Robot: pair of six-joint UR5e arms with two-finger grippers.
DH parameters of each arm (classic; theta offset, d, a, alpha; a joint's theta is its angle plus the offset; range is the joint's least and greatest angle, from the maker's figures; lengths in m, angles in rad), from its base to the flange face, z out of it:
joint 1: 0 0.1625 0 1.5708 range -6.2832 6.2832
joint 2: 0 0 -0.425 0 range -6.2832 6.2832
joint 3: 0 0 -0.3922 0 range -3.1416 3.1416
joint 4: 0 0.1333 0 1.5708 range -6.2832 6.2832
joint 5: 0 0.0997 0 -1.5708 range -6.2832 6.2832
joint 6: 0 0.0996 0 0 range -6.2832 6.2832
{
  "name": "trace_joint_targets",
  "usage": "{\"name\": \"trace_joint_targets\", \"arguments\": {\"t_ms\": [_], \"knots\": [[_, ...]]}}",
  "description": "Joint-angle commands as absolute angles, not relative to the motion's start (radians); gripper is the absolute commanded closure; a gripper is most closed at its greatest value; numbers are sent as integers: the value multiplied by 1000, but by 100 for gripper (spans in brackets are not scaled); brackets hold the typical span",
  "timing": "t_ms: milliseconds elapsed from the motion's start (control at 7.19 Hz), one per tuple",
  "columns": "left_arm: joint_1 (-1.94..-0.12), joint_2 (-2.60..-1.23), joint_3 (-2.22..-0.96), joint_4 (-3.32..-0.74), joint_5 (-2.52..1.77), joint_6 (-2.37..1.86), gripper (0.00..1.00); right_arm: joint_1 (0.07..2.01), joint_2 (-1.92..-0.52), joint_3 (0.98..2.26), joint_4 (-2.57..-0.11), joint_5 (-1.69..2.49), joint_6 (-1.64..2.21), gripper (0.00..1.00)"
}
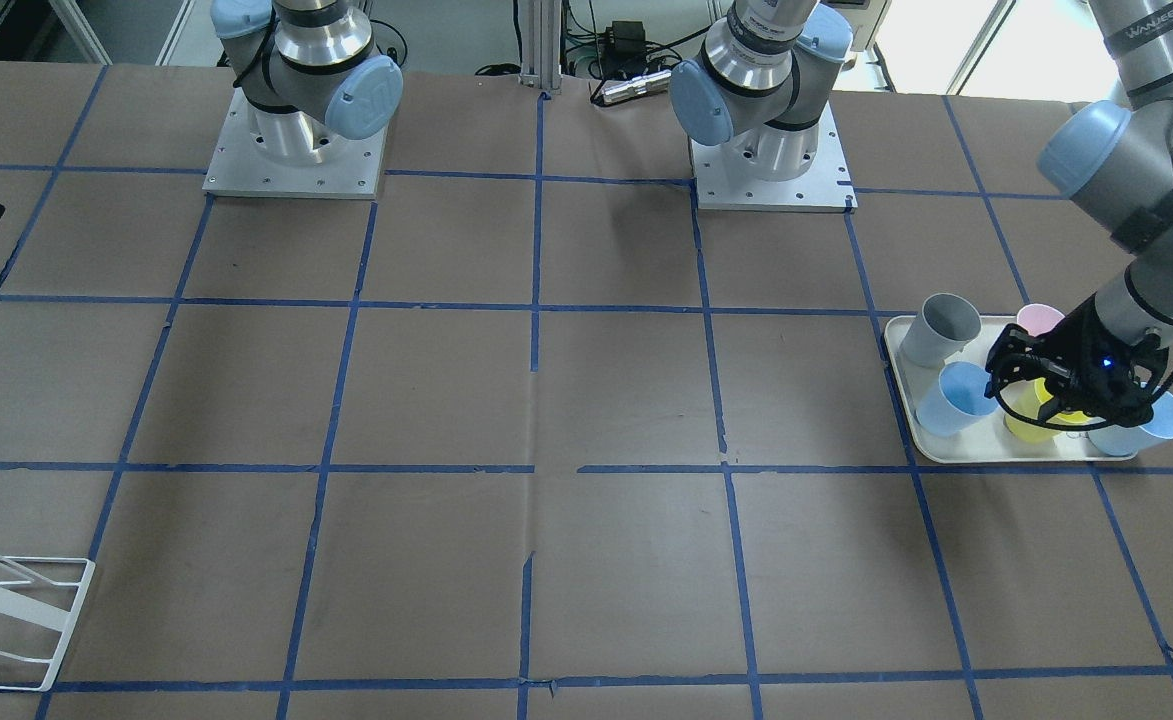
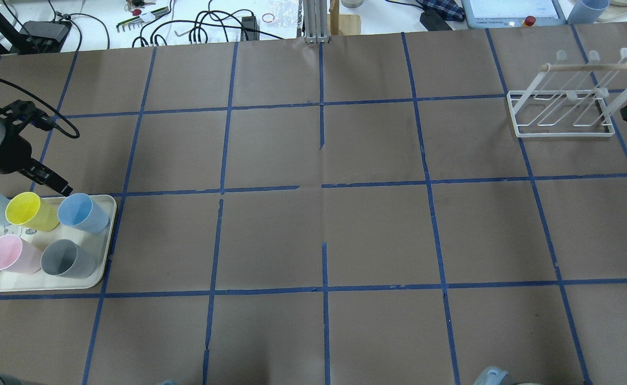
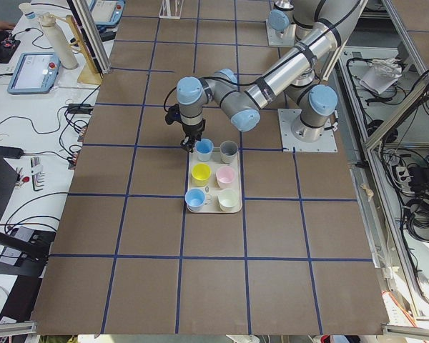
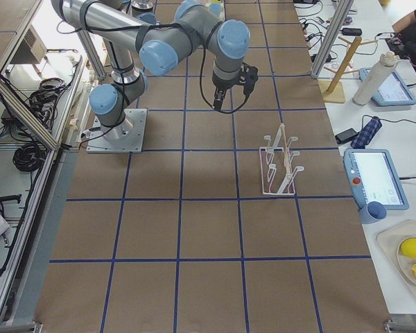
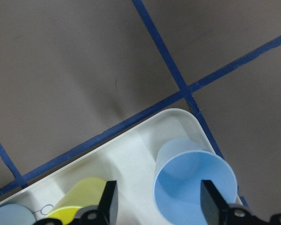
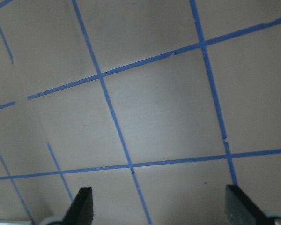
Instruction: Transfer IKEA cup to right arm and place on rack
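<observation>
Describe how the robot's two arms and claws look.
Both the left arm and right arm are silver-grey tubes with pale blue joint caps and black cables along them. The left claw and right claw are black with two flat fingers; the left one shows a blue light.

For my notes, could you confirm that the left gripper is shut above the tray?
Not quite: the left gripper is open above the tray; the left wrist view shows its fingers spread well apart.

Bright, even light; soft shadows
</observation>
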State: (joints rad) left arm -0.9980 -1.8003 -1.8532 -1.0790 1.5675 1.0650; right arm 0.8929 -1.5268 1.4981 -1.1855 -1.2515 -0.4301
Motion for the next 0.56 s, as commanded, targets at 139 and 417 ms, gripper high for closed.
{"name": "trace_joint_targets", "arguments": {"t_ms": [139, 417], "knots": [[-1000, -1830, -1855, -1072, 1574, 1068, 36, 838, -1491, 1497, -880, -1031, -471, 0], [-1000, -1853, -1855, -1072, 1578, 1068, 36, 848, -1494, 1500, -636, -922, -488, 0]]}}
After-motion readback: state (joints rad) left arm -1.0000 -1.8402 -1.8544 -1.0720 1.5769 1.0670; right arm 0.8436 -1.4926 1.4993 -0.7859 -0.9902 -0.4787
